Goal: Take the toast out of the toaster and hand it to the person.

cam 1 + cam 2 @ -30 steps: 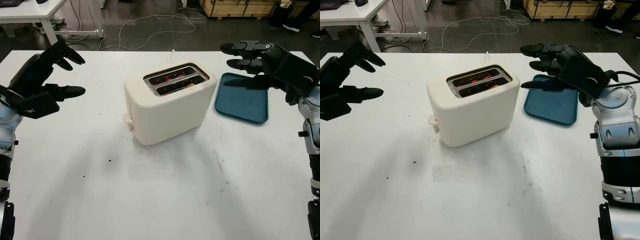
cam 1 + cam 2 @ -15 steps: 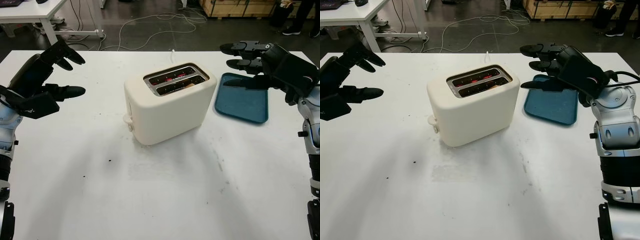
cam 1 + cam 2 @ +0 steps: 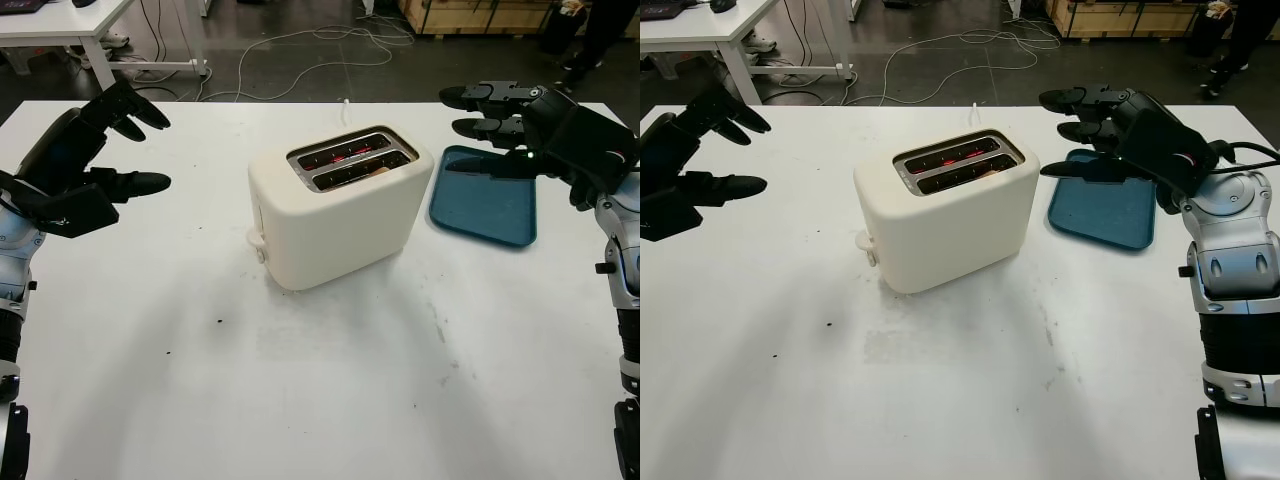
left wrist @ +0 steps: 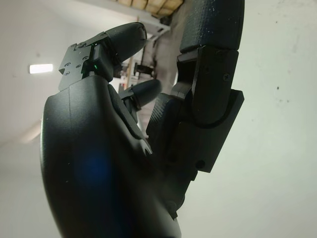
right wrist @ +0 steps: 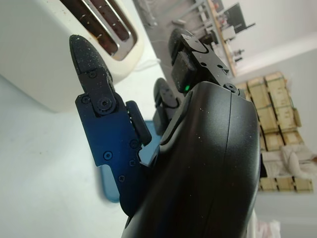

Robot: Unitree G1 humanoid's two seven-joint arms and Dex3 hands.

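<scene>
The toaster (image 3: 338,205) stands on the table (image 3: 330,400) between the two hands, the left hand (image 3: 75,165) well off to one side. The tray (image 3: 484,197) lies under the right hand (image 3: 530,135) (just beside the toaster). Toast (image 3: 379,171) sits in the slot nearer the hands.

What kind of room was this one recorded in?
Likely a lab or workshop, not a kitchen: the toaster and blue tray sit on a plain white table, with loose cables on the dark floor and wooden crates behind.
</scene>
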